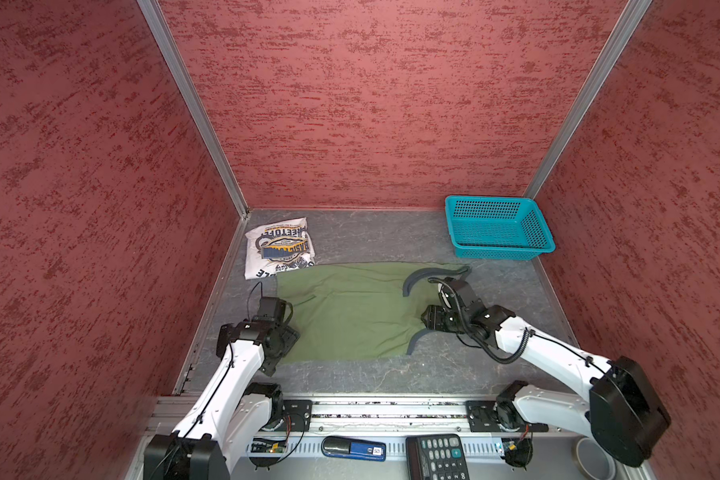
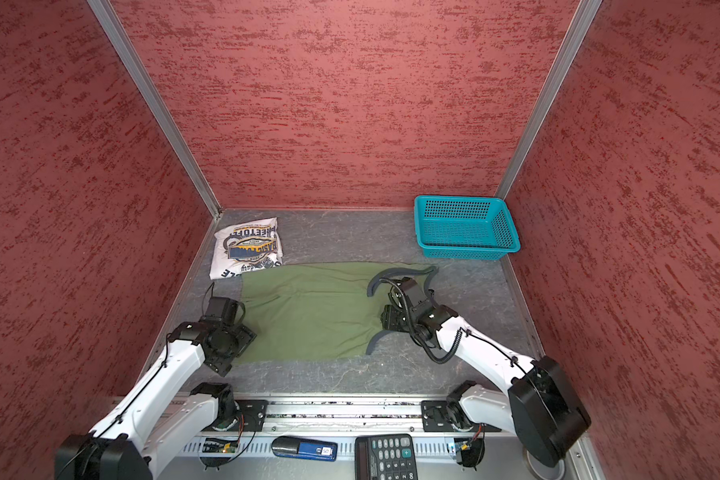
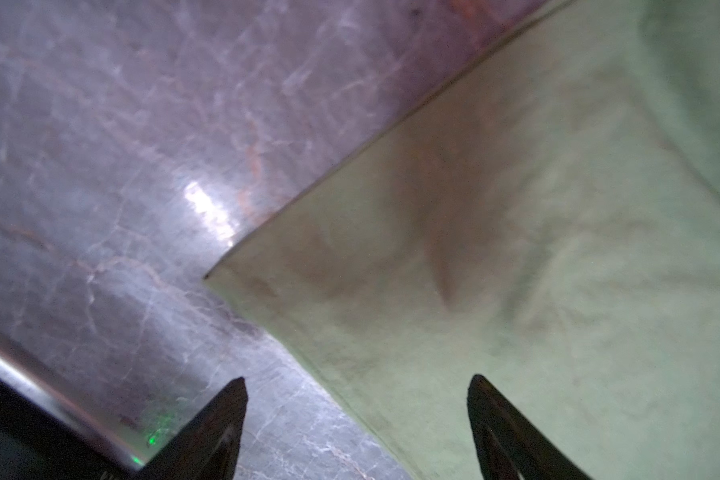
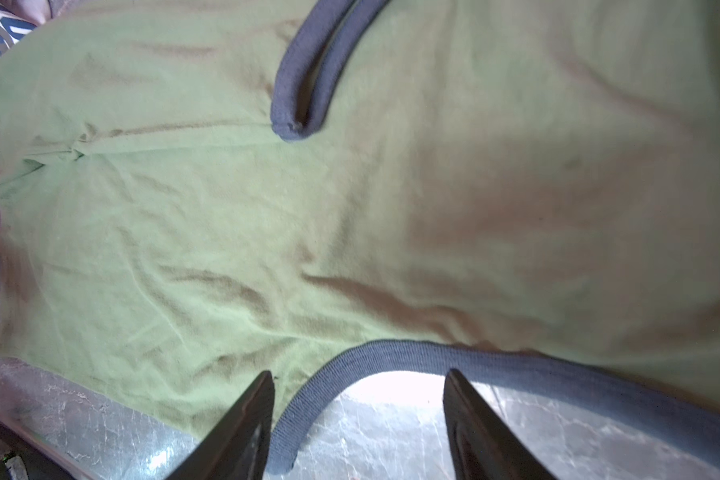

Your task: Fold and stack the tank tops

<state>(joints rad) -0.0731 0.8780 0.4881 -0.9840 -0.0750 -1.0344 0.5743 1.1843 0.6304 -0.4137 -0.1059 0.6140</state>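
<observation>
The green tank top [image 1: 350, 311] lies flat, its length side to side: hem corner at the left gripper [image 3: 356, 386], armhole edge at the right gripper [image 4: 358, 376], both spread and empty; white tank top [image 1: 279, 249] folded far left

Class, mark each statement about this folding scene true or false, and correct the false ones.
1. The white tank top lies folded by the table's far-left corner. True.
2. The green tank top sits in the basket. False: it lies spread on the table.
3. The right gripper is shut on the grey trim. False: its fingers stand apart by the trim.
4. The left gripper is open at a corner of the green tank top. True.
</observation>
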